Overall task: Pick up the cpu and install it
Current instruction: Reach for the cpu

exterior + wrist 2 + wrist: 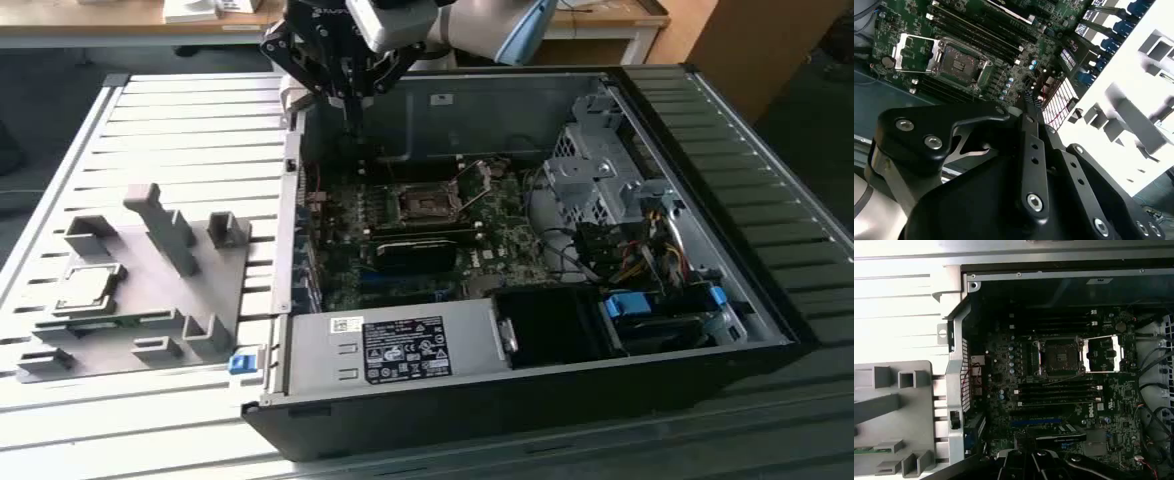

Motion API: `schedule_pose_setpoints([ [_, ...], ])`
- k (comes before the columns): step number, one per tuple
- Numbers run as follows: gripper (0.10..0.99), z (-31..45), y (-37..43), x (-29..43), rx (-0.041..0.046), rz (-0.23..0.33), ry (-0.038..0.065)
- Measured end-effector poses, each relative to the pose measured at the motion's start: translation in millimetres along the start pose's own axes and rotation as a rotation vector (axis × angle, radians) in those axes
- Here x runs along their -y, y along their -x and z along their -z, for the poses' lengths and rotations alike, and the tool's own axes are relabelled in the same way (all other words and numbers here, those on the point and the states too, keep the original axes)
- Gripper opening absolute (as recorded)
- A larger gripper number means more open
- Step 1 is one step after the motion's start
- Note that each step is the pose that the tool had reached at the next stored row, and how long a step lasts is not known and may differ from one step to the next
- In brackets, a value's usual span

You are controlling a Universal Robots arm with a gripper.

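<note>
- pincer [355,122] closed, empty, hanging over the computer case [534,405] near the worktop's [187,130] far edge
- cpu [83,287] lies flat on the grey fixture [167,300], by the worktop edge at the exterior view's left
- cpu well apart from pincer, toward the exterior view's left and the near edge

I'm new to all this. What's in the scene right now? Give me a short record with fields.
gripper: over the open computer case, near its wall on the exterior view's left
cpu: lying in the grey fixture on the table, apart from the gripper
socket: on the motherboard, cover plate swung open, no chip seated
progress: cpu not yet picked up
</note>
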State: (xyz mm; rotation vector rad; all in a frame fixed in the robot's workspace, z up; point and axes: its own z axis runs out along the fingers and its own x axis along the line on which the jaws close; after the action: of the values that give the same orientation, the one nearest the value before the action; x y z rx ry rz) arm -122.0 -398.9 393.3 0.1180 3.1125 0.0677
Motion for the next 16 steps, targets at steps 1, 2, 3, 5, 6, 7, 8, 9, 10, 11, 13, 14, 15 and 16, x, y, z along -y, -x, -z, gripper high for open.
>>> schedule_pose_setpoints([
  [1,0.106,0.0,0.0,0.0,0.0,0.0,0.0],
  [2,0.106,0.0,0.0,0.0,0.0,0.0,0.0],
  [3,0.106,0.0,0.0,0.0,0.0,0.0,0.0],
  [5,0.106,0.0,0.0,0.0,0.0,0.0,0.0],
  [6,0.106,0.0,-0.1,0.0,0.0,0.0,0.0],
  [7,0.106,0.1,-0.5,0.0,0.0,0.0,0.0],
  [8,0.106,0.1,-1.0,0.0,0.0,0.0,0.0],
  [9,0.106,0.1,-1.4,0.1,0.0,0.0,0.0],
  [10,0.106,0.1,-1.9,0.2,0.0,0.0,0.0],
  [11,0.106,0.1,-2.8,0.3,0.0001,0.0,0.0],
  [13,0.106,0.1,-4.4,0.3,0.0,0.0,0.0],
  [14,0.106,0.1,-5.3,0.4,0.0,0.0,0.0],
  [15,0.106,0.1,-6.2,0.5,0.0,0.0,0.0],
  [16,0.106,0.2,-7.7,0.6,0.0,0.0,0.0],
])
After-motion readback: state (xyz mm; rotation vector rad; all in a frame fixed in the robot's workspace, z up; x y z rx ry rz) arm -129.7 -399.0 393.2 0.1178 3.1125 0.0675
